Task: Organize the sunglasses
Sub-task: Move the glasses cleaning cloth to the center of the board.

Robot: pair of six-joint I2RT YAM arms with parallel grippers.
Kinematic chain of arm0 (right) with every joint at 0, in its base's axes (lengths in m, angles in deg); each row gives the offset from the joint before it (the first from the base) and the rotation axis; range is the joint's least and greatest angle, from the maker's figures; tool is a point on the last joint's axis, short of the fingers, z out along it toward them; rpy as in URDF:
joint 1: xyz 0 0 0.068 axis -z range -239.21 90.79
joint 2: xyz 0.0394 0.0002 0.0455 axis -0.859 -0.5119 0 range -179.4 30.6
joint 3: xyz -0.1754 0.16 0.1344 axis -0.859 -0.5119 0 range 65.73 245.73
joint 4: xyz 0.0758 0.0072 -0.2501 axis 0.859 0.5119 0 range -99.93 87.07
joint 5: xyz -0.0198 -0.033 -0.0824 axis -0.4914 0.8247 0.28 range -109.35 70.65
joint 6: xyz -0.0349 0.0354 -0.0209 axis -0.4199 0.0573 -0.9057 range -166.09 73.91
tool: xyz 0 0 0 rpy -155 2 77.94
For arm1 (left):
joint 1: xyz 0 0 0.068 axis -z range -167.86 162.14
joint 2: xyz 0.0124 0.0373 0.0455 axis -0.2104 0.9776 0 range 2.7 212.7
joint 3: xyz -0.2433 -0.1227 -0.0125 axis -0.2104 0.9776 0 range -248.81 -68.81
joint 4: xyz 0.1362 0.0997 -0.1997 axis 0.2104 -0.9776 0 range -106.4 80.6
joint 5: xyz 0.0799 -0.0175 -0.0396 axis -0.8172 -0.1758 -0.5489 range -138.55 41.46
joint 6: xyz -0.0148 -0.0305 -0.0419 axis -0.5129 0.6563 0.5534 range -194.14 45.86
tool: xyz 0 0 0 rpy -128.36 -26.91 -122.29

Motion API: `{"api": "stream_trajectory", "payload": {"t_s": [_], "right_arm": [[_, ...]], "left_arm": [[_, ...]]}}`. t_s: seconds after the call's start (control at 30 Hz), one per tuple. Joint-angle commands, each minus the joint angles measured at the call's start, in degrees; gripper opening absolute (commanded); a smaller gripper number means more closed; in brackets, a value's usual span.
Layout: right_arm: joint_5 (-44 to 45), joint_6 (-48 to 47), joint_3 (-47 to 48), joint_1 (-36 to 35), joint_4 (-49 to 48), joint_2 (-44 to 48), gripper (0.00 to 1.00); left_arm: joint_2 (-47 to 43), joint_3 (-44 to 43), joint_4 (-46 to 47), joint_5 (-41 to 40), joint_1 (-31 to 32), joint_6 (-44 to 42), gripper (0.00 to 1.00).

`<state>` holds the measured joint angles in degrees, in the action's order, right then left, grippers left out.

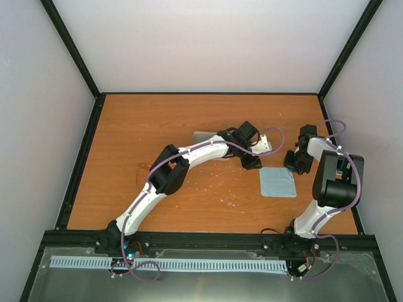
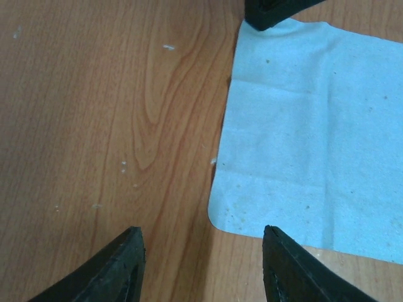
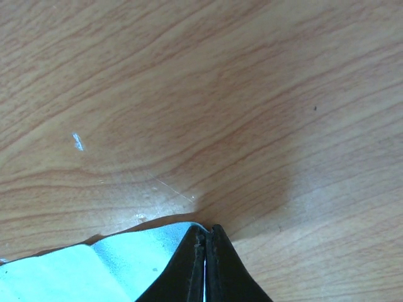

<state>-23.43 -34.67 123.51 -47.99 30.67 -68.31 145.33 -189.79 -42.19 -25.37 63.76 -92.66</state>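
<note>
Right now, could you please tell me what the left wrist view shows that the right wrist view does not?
Only the left wrist view: the left gripper, open over the wood at the cloth's edge, and most of the light blue cloth lying flat. Only the right wrist view: a close view of the right gripper, its fingers closed on a raised corner of that cloth. Both: part of the right gripper, the cloth and the wooden table.

Wooden table (image 1: 126,126) with blue cloth (image 1: 278,182), sunglasses (image 1: 143,170), pale case (image 1: 203,134)
</note>
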Motion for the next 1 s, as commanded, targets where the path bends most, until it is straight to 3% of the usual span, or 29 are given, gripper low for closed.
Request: {"api": "stream_trajectory", "payload": {"t_s": [0.0,0.17,0.57,0.97], "right_arm": [[0.6,1.3,0.5,0.1,-0.4,1.9,0.03],[0.5,1.8,0.4,0.1,-0.8,2.8,0.03],[0.9,1.0,-0.2,0.1,-0.9,3.4,0.03],[0.6,0.4,-0.4,0.0,-1.7,3.0,0.03]], "left_arm": [[1.8,-3.2,-0.2,-1.3,0.6,0.2,0.5],[2.0,-2.3,0.2,-0.7,0.8,0.1,0.45],[2.7,-1.8,0.9,0.2,2.4,0.2,0.44],[5.5,-3.8,1.7,-4.2,3.1,0.4,0.42]]}}
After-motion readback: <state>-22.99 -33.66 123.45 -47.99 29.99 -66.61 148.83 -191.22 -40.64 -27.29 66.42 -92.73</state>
